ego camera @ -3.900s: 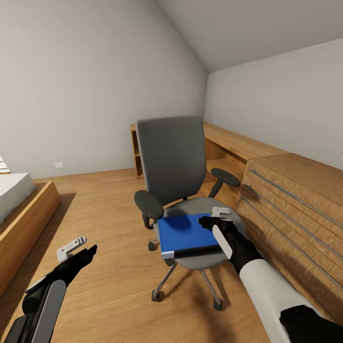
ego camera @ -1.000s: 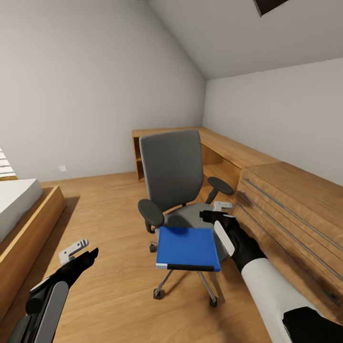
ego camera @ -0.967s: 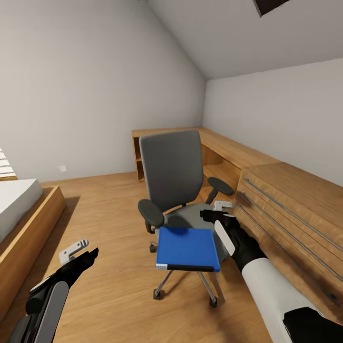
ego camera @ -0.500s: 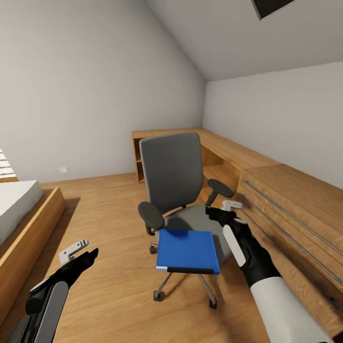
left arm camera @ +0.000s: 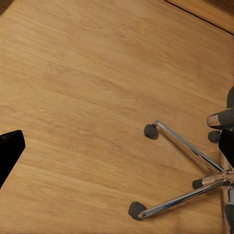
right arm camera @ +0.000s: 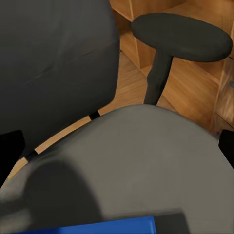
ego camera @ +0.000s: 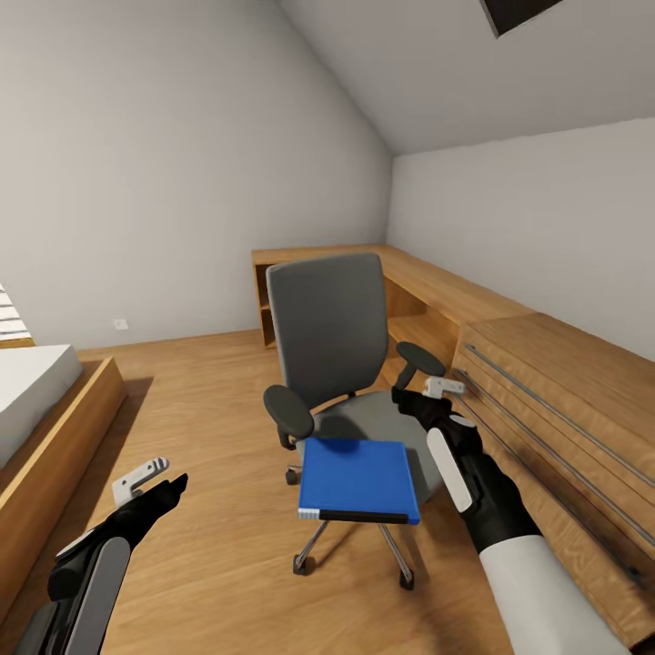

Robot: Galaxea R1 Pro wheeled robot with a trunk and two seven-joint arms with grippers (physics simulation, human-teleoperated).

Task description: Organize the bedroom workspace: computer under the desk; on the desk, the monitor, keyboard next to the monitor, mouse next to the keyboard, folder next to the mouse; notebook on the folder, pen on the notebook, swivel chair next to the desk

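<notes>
The folder (ego camera: 358,478) lay flat at the front edge of the chair (ego camera: 338,364) seat, overhanging it toward me, which I judged left its near side easy to reach. My right tool (ego camera: 426,393) hung above the seat beside the chair's armrest (ego camera: 420,357), behind the folder and apart from it, fingers spread and holding nothing. My left tool (ego camera: 151,478) waited low over the floor (ego camera: 200,400), well away from the chair; whether it was spread or clenched I could not tell.
</notes>
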